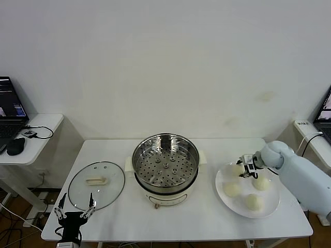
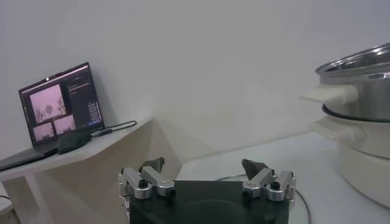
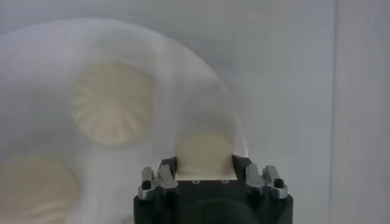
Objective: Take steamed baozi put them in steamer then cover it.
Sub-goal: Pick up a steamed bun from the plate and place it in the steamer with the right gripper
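The steel steamer stands open and empty at the table's middle; its side shows in the left wrist view. The glass cover lies flat to its left. Several baozi lie on a white plate at the right. My right gripper is at the plate's far left part, its jaws closed against both sides of one baozi. Three other baozi lie beyond it on the plate. My left gripper is open and empty at the table's front left edge, also shown in its wrist view.
A side table at the left holds a laptop and a black mouse; the laptop also shows in the left wrist view. A power strip and another laptop sit at the far right.
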